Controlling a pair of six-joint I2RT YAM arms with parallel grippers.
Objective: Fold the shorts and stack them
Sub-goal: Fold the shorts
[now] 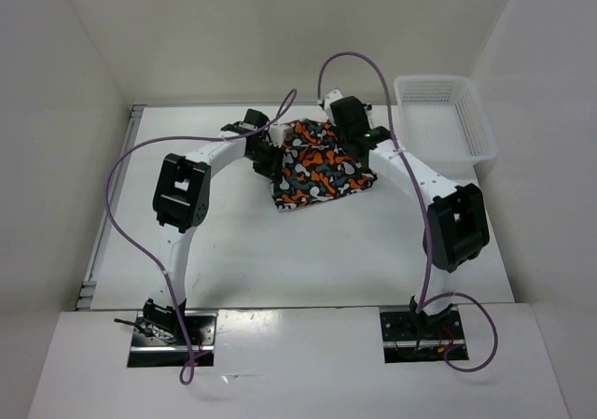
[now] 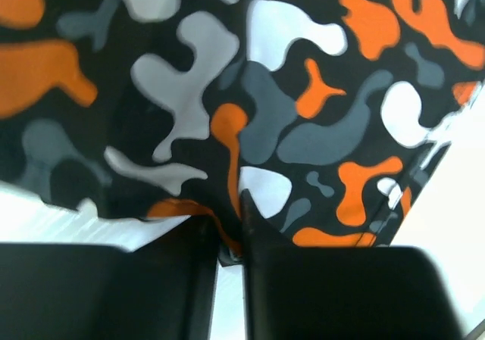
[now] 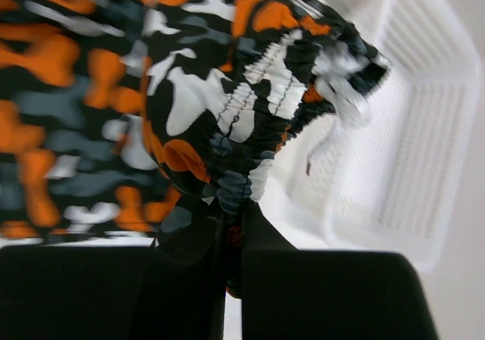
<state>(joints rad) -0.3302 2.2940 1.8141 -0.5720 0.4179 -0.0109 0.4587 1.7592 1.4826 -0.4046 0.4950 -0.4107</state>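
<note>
The shorts (image 1: 315, 163), printed in orange, white, black and grey-teal blotches, hang bunched between both grippers at the far middle of the table. My left gripper (image 1: 264, 146) is shut on their left edge; in the left wrist view the hem (image 2: 227, 234) is pinched between the black fingers (image 2: 261, 257). My right gripper (image 1: 350, 137) is shut on the right side; in the right wrist view the elastic waistband (image 3: 241, 192) is clamped between the fingers (image 3: 265, 241). The lower part of the shorts rests on the table.
A white plastic mesh basket (image 1: 471, 125) stands at the far right of the table, just right of the right arm; it also shows in the right wrist view (image 3: 424, 128). White walls enclose the table (image 1: 308, 251) on three sides.
</note>
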